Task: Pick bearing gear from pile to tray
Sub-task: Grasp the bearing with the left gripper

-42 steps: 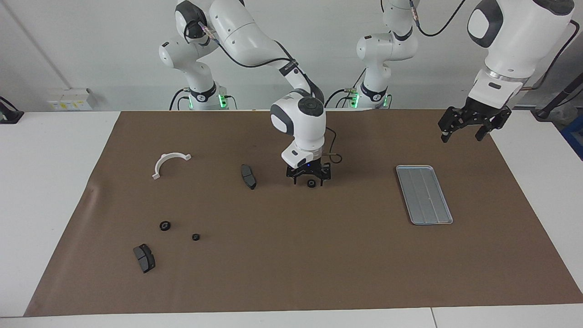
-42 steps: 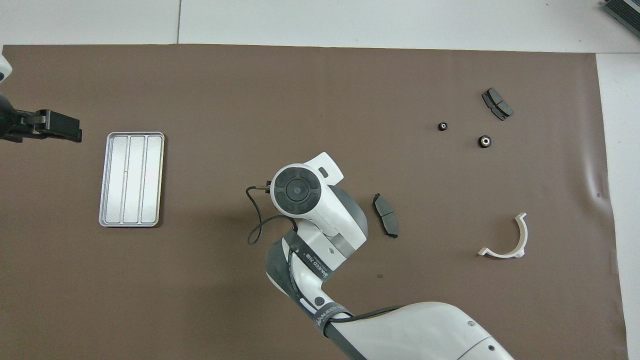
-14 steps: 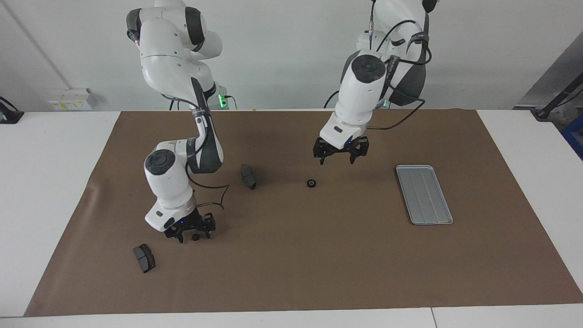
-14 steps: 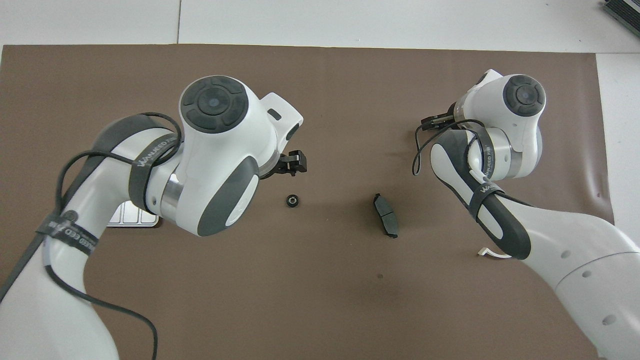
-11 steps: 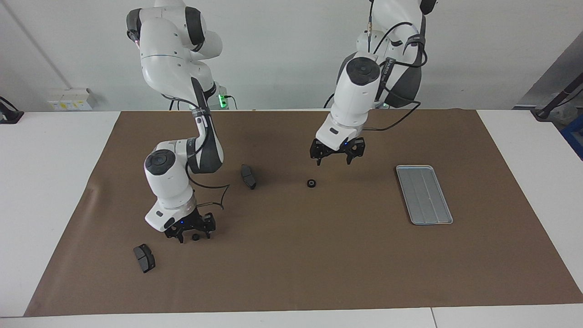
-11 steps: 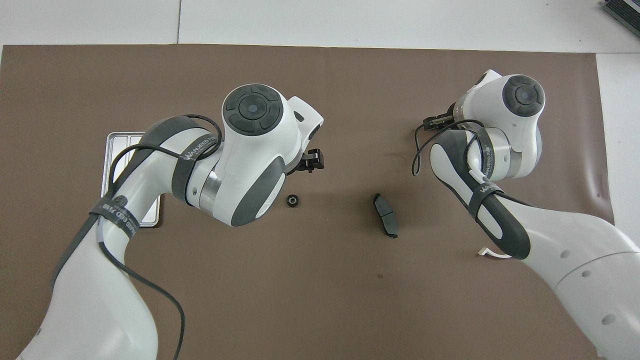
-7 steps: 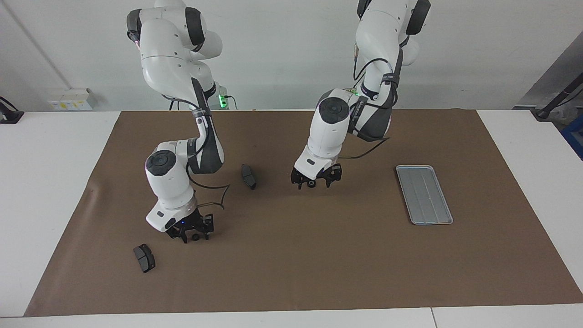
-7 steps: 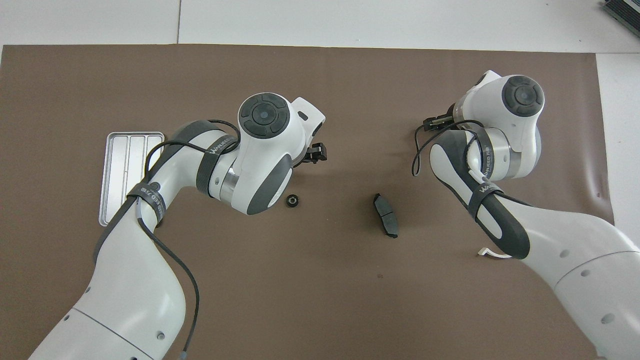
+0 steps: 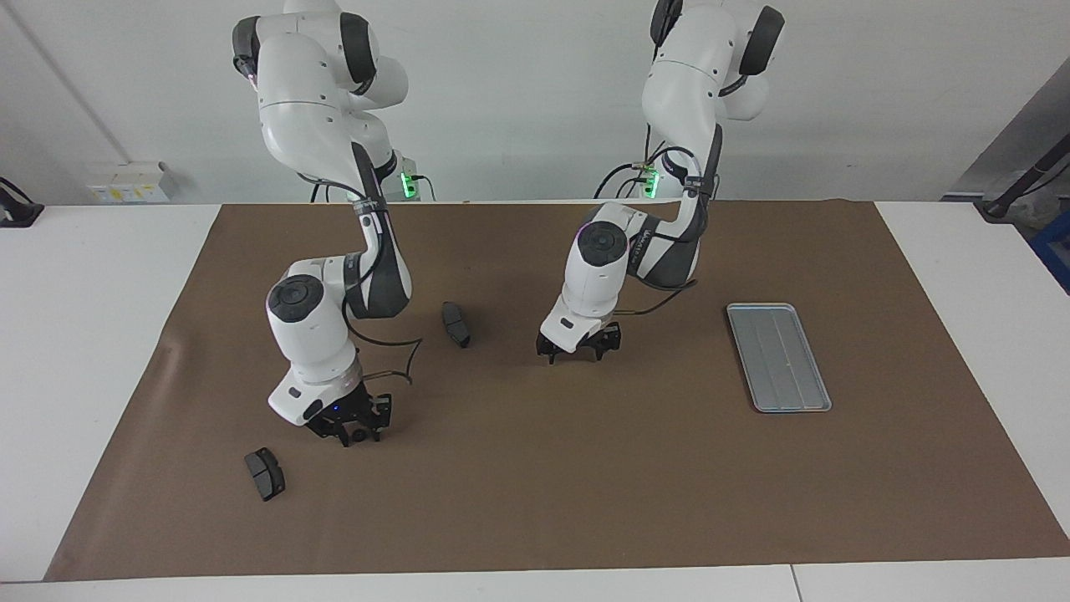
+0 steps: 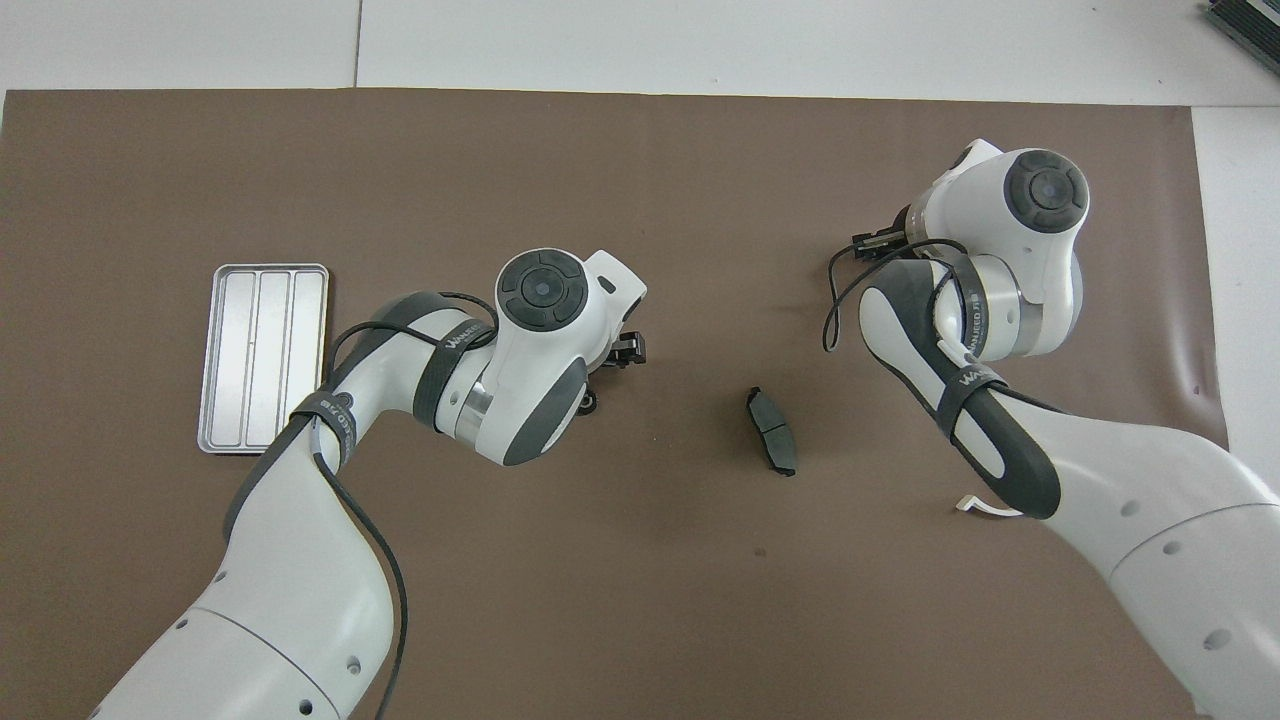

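Both grippers are down at the mat. Left gripper [image 9: 573, 354] stands spread around a gear near mid-table, hidden by its fingers; right gripper [image 9: 354, 433] straddles another small gear [image 9: 357, 436], grip unclear. Small, hard, light, likely prone to rolling: pinch across the rim. Wrists point steeply down. Tray [image 9: 778, 357] lies well apart.

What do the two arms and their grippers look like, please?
Both arms are glossy white with dark grey joint bands and round dark grey caps. Two bands on each carry white lettering. Thin black cables loop near the wrists. The left gripper and right gripper are black, and green lights glow at the bases.
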`<state>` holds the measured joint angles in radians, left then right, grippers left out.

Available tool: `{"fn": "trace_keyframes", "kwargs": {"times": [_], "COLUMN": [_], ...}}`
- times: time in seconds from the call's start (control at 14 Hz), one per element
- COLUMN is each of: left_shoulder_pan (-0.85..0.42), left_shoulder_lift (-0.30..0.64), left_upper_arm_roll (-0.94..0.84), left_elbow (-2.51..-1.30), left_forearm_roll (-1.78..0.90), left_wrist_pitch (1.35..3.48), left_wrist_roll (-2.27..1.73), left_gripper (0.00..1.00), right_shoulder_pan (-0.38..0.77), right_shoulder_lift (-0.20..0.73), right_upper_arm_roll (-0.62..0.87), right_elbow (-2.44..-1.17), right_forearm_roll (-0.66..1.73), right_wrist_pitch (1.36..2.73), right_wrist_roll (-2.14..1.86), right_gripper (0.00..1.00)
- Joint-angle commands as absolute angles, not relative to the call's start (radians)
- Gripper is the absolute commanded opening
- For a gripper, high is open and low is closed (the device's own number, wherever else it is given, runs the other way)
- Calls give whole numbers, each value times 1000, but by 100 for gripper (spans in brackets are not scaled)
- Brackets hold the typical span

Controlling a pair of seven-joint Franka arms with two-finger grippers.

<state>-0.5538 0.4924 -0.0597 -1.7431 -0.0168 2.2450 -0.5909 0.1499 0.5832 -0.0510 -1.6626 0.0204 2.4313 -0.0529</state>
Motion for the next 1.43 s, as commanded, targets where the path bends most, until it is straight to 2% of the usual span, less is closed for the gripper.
{"fn": "trace_keyframes", "kwargs": {"times": [0.0, 0.14, 0.43, 0.71, 1.0, 1.36], "left_shoulder_pan": [-569, -569, -572, -577, -577, -578], "left_shoulder_lift": [439, 436, 428, 419, 417, 417], "left_upper_arm_roll": [-49, -51, -51, -51, -54, -54], "left_elbow": [-1809, -1809, -1833, -1855, -1855, -1853], "left_forearm_roll": [5, 5, 5, -5, -20, -37], "left_wrist_pitch": [2253, 2247, 2253, 2258, 2252, 2232], "left_wrist_roll": [-626, -635, -634, -635, -634, -632], "left_gripper": [100, 100, 100, 89, 68, 47], "right_shoulder_pan": [132, 132, 132, 143, 147, 146], "right_shoulder_lift": [591, 591, 589, 581, 577, 578], "right_upper_arm_roll": [-41, -41, -41, -41, -41, -41], "right_elbow": [-1661, -1661, -1660, -1643, -1644, -1646], "right_forearm_roll": [38, 40, 40, 40, 38, 37], "right_wrist_pitch": [2424, 2424, 2422, 2382, 2381, 2384], "right_wrist_roll": [-92, -92, -91, -75, -48, -49], "right_gripper": [23, 0, 0, 0, 0, 0]}}
